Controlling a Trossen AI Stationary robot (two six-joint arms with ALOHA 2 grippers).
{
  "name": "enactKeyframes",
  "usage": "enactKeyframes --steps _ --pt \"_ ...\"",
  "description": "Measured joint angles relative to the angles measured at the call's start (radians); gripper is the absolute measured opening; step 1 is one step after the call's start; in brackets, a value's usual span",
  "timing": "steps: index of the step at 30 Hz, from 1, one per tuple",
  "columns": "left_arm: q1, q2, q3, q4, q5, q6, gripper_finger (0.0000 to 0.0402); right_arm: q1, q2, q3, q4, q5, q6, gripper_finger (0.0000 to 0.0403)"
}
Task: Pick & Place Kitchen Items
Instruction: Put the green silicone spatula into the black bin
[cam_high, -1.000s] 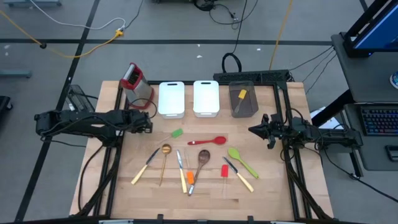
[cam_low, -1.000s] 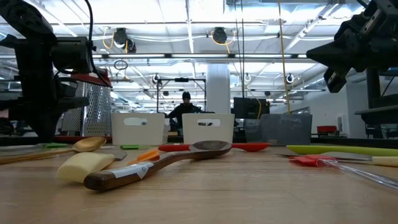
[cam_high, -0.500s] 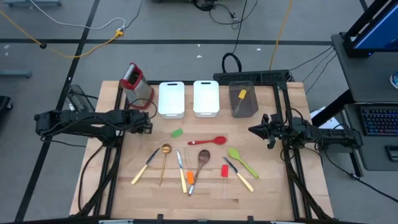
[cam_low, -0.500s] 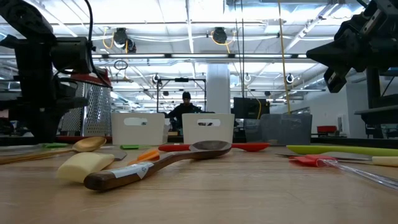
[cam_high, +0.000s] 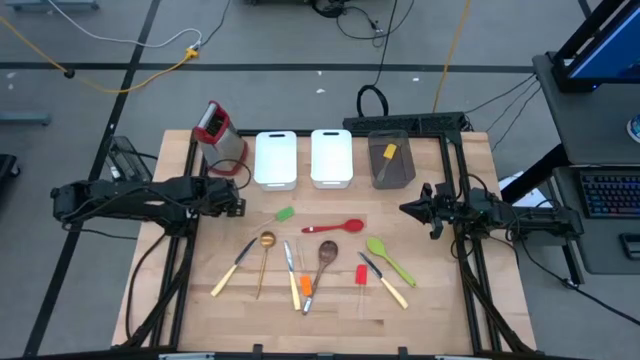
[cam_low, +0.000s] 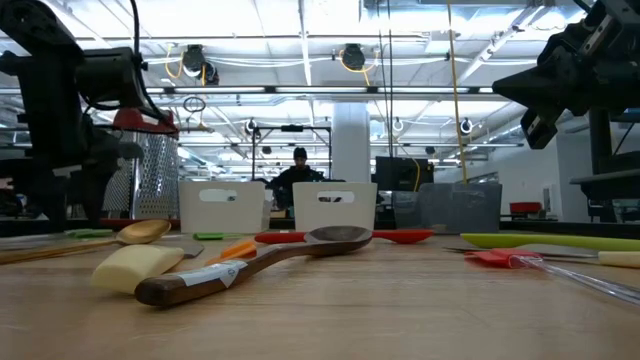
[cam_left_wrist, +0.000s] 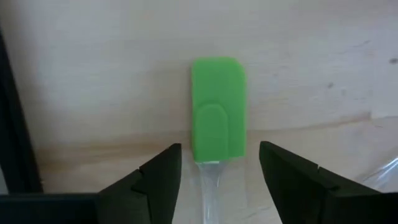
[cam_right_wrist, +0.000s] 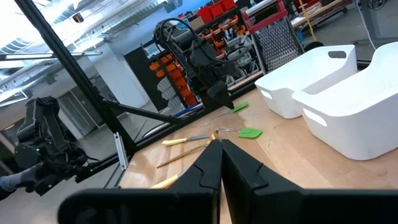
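2 white rectangular plastic trays (cam_high: 275, 159) stand side by side at the far edge of the wooden desk (cam_high: 440, 300), with 1 grey rectangular tray (cam_high: 391, 160) to their right holding a yellow-headed spatula (cam_high: 387, 155), and 1 red-topped metal box grater (cam_high: 219, 133) to their left.

Loose on the desk lie a small green spatula with a clear handle (cam_left_wrist: 217, 111), 1 red spoon (cam_high: 335, 227), 1 gold spoon (cam_high: 265, 255), 1 dark wooden spoon (cam_high: 324, 259), 1 bright green spoon (cam_high: 388, 258), a red spatula with a clear handle (cam_high: 361, 277), an orange utensil (cam_high: 304, 286) and 3 cream-handled knives (cam_high: 232, 269), 1 at each end of the row and 1 in the middle.

At the desk's left edge, the left claw (cam_left_wrist: 219, 169) hovers with its fingers spread apart, the green spatula's clear handle lying between them, untouched. Well apart at the right edge, the right claw (cam_right_wrist: 220, 163) hangs above the desk, fingers pressed together on nothing.
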Motion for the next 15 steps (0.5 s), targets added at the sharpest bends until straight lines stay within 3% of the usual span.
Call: enactKeyframes --steps 9,15 --pt "0.000 0.058 0.000 0.007 -0.012 0.010 0.0228 0.000 0.000 0.000 0.000 0.002 -0.002 0.0000" --pt "0.000 0.125 -0.025 0.110 -0.011 0.027 0.0228 0.000 0.000 0.000 0.000 0.002 0.000 0.0000"
